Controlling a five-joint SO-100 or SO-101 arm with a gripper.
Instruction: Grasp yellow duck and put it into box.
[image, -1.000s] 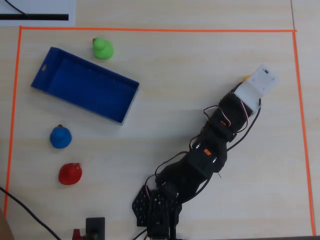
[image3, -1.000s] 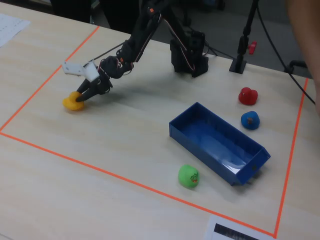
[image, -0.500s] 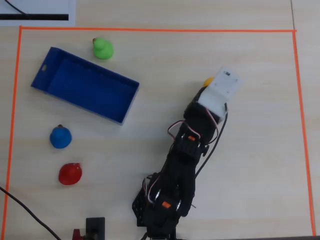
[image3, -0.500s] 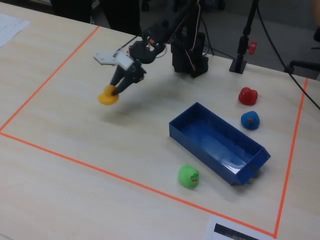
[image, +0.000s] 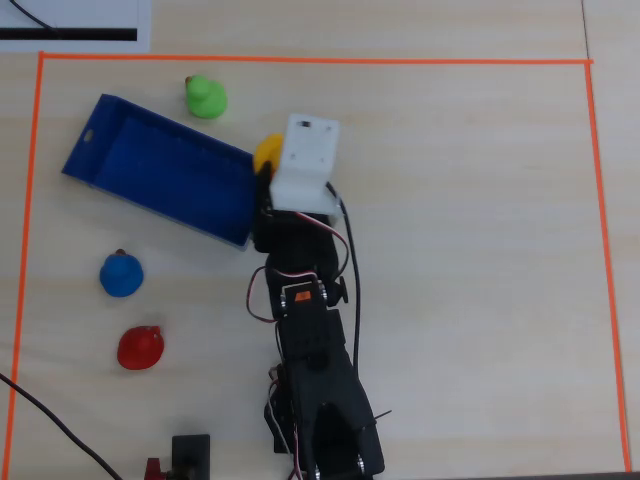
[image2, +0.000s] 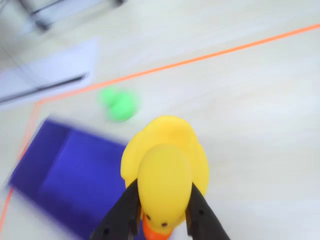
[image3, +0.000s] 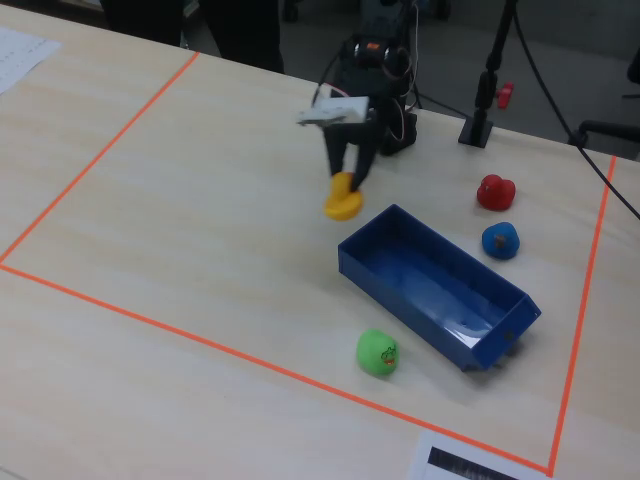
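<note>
Grasp done: gripper (image2: 162, 220) clamped on the yellow duck (image2: 165, 172), held aloft just off the box (image: 150, 165) at its 3 o'clock end (overhead view). Left: carry over, release.

Pincer (image3: 347, 192) clamps yellow duck (image3: 343, 205) in air, just beside box (image3: 400, 295) near end.

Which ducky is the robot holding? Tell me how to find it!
Find the big blue box inside the orange tape square on the table. By its short end nearest the arm, the pincer hangs in the air, shut on the yellow duck. The green duck, red duck and blue toy sit on the table; only the yellow one is lifted.
</note>
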